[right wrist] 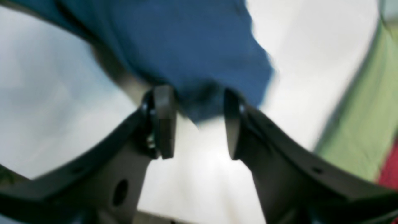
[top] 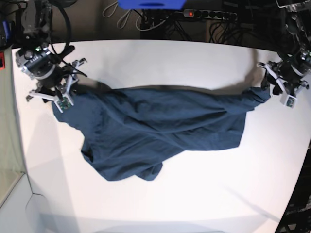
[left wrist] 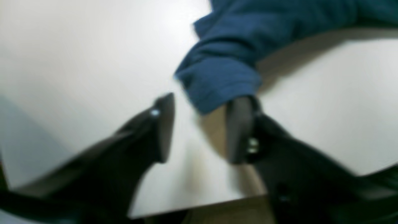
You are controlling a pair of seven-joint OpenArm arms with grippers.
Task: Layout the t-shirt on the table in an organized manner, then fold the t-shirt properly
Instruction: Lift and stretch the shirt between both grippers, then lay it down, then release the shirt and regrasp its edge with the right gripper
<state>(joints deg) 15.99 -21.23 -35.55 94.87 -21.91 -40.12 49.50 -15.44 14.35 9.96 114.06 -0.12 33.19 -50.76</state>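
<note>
The t-shirt (top: 160,131) lies stretched across the middle of the white table (top: 160,58), a dark blue band running nearly from one side edge to the other, creased with long diagonal folds, and with a loose lobe sagging toward the near edge. It is not flat; the cloth bunches where it narrows at both ends.

Each arm stands at one end of the shirt. The right pincer (right wrist: 199,124) is high above the table at the end near the far corner on its side, its jaws apart with a blue fold of the shirt (right wrist: 186,46) lying at its tips, not pinched. The left pincer (left wrist: 200,124) is by the opposite side edge, also open, one finger (left wrist: 239,127) touching the rolled hem of a sleeve (left wrist: 217,77).

The wrist views, blurred as they are, show the gaps between the jaws, which the base view is too distant to reveal. Only the base view shows the shirt's whole spread.
</note>
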